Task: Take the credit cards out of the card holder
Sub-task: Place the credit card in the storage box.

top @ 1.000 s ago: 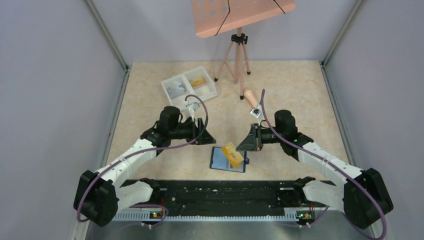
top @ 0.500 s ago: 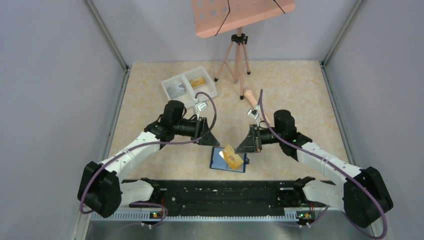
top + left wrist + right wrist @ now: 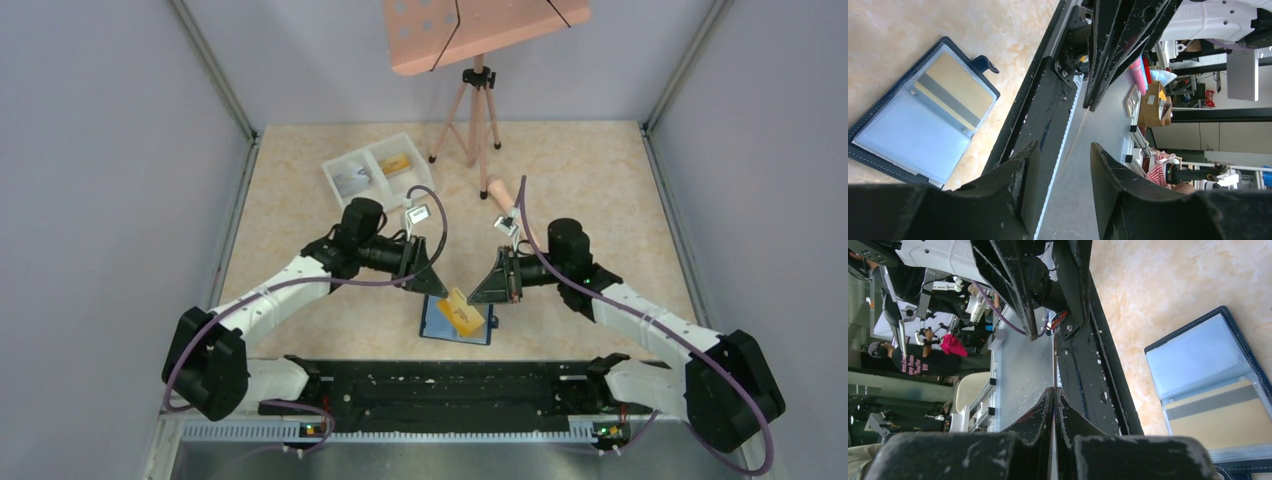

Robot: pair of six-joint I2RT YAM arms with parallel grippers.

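The blue card holder (image 3: pixel 438 322) lies open on the table near the front rail. A pale tan credit card (image 3: pixel 463 312) with a grey stripe sits in its clear sleeve. The holder (image 3: pixel 903 135) and card (image 3: pixel 955 92) also show in the left wrist view, and both show again in the right wrist view, holder (image 3: pixel 1193 357) and card (image 3: pixel 1228 417). My left gripper (image 3: pixel 437 285) (image 3: pixel 1065 145) is open and empty, just left of and above the holder. My right gripper (image 3: pixel 482 292) (image 3: pixel 1054 390) is shut on a thin yellow-orange card, just right of the holder.
A white two-compartment tray (image 3: pixel 425 188) at the back left holds a grey card (image 3: pixel 350 178) and a yellow card (image 3: pixel 397 162). A pink tripod stand (image 3: pixel 478 110) is at the back, with a peach handle-like object (image 3: pixel 503 195) near it. The black rail (image 3: pixel 440 385) runs along the near edge.
My left gripper has moved right and forward, closing in on the open card holder. The right gripper, the holder and the card have stayed put.
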